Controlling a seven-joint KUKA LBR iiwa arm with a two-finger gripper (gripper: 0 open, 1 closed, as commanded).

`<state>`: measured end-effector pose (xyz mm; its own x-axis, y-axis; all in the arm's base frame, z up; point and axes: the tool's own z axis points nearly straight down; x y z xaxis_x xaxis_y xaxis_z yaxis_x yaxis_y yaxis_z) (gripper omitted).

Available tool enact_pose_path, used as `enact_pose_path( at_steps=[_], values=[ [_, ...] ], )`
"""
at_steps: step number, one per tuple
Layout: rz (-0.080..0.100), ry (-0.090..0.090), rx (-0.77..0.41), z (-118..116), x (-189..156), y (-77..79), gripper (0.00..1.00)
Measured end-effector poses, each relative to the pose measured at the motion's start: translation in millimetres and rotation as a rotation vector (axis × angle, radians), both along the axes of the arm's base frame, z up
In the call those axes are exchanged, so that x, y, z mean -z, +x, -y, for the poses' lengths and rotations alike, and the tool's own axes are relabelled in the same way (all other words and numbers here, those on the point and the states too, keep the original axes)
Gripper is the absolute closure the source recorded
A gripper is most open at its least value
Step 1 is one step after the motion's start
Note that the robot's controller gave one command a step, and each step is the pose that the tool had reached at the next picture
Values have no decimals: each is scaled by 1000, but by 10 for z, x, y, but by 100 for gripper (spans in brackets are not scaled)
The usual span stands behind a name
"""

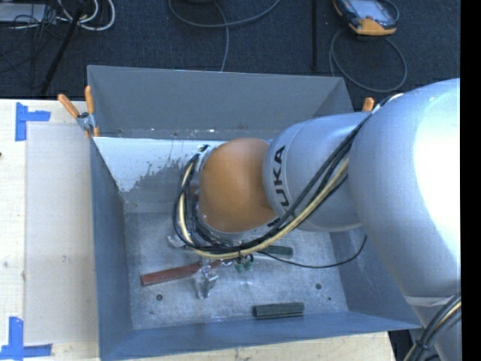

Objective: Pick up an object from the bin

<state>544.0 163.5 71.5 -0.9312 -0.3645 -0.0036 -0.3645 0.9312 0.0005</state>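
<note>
1. Silver arm point(406, 201), lettered "UKA" beside its orange cover point(233, 186), dips into the grey bin point(113, 277).
2. Reddish-brown flat stick point(167, 276) lies left of centre.
3. Gripper point(204, 283) at the stick's right end; clenched or released, cannot tell.
4. Dark block point(278, 310) lies right, at the front.

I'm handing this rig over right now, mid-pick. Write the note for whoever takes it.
Gripper: down at the floor of the bin, at the right end of a reddish-brown flat strip; a grasp cannot be confirmed.
Things: the strip lies flat on the floor; a dark grey bar lies near the wall at the view's bottom; a dark item sits partly under the arm.
Done: gripper lowered to the strip.
Left: secure a grip and lift clear of the bin.
</note>
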Motion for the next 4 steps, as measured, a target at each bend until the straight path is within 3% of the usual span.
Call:
enact_pose_path(
  at_steps=[1, 4],
  values=[
    [7, 2, -2, -55, -46, 31, 100],
    [0, 0, -1, -51, -83, 20, 100]
  ],
)
